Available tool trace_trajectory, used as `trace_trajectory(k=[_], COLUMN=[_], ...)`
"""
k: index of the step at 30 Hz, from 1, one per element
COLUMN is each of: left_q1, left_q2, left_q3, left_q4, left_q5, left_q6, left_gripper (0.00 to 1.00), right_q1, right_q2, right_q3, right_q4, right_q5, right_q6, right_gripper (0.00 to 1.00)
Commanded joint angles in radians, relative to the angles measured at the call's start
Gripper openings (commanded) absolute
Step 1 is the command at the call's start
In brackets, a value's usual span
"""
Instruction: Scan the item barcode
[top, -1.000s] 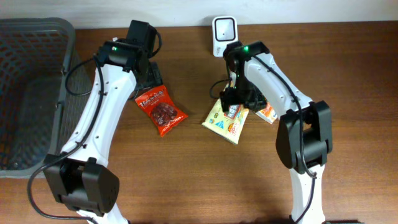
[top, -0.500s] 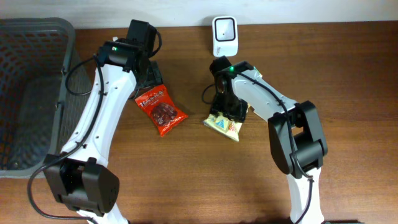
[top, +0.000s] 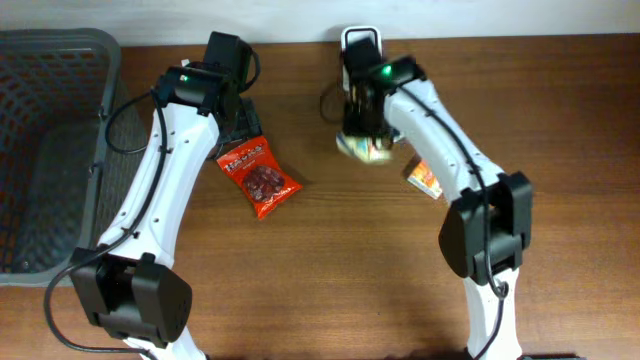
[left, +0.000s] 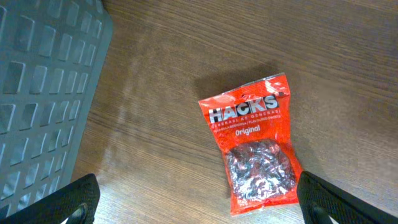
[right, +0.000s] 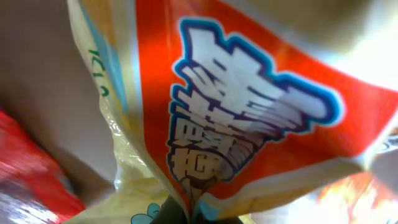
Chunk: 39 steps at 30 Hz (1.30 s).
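Packets, three: yellow packet (top: 365, 150) in right hand (top: 362, 127), red packet (top: 258, 177), orange packet (top: 425, 178).

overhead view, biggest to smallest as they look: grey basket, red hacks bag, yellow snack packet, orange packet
1. grey mesh plastic basket
2. red Hacks candy bag
3. yellow snack packet, then small orange packet: unsure, both partly hidden, the yellow blurred and held nearer the camera

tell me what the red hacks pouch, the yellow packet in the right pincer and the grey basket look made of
Red Hacks pouch: glossy plastic film, crinkled with glare spots.
Yellow-and-red packet held in the right pincer: likely similar shiny film, creased, blurred.
Grey basket: moulded plastic, matte, grid pattern.
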Motion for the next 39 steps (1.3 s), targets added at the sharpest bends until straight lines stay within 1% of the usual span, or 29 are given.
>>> trace_trajectory(k=[1, 3, 6, 12, 17, 22, 25, 28, 30, 31, 34, 37, 39], left_q1=[0.003, 0.003, 0.003, 0.003, 0.003, 0.003, 0.003, 0.003, 0.003, 0.003, 0.003, 0.003, 0.003], left_q2=[0.009, 0.01, 0.01, 0.016, 0.031, 0.035, 0.035, 0.035, 0.035, 0.035, 0.035, 0.035, 0.035], left_q3=[-0.008, -0.008, -0.008, -0.008, -0.008, -0.008, -0.008, -0.008, -0.008, -0.008, -0.008, -0.008, -0.008], left_q4=[-0.008, -0.008, -0.008, -0.008, -0.007, -0.007, -0.008, -0.004, -0.004, -0.004, 0.01, 0.014, 0.015], left_q5=[0.02, 0.033, 0.063, 0.062, 0.062, 0.062, 0.062, 0.062, 0.062, 0.062, 0.063, 0.063, 0.074], left_q6=[-0.009, -0.009, -0.009, -0.009, -0.009, -0.009, -0.009, -0.009, -0.009, -0.009, -0.009, -0.009, -0.009], left_gripper=[0.99, 0.99, 1.0, 0.99, 0.99, 0.99, 0.99, 0.99, 0.99, 0.99, 0.99, 1.0, 0.99], right_q1=[-0.044, -0.055, -0.055, -0.055, -0.055, -0.056, -0.088, -0.175, -0.314, -0.383, -0.611, -0.82, -0.913], right_q2=[-0.02, -0.006, 0.037, 0.135, 0.154, 0.15, 0.077, -0.036, -0.123, -0.143, -0.14, -0.085, -0.049], right_q3=[0.09, 0.09, 0.09, 0.09, 0.09, 0.091, 0.091, 0.092, 0.092, 0.092, 0.089, 0.081, 0.075], right_q4=[0.148, 0.256, 0.477, 0.679, 0.726, 0.726, 0.687, 0.575, 0.418, 0.351, 0.154, 0.047, 0.038], right_q5=[0.071, 0.067, 0.067, 0.068, 0.099, 0.132, 0.177, 0.248, 0.296, 0.294, 0.295, 0.29, 0.256], right_q6=[-0.135, -0.135, -0.16, -0.157, -0.157, -0.157, -0.143, -0.076, -0.017, -0.016, -0.016, -0.017, -0.018], right_gripper=[0.04, 0.04, 0.04, 0.04, 0.04, 0.04, 0.04, 0.04, 0.04, 0.04, 0.04, 0.04, 0.04])
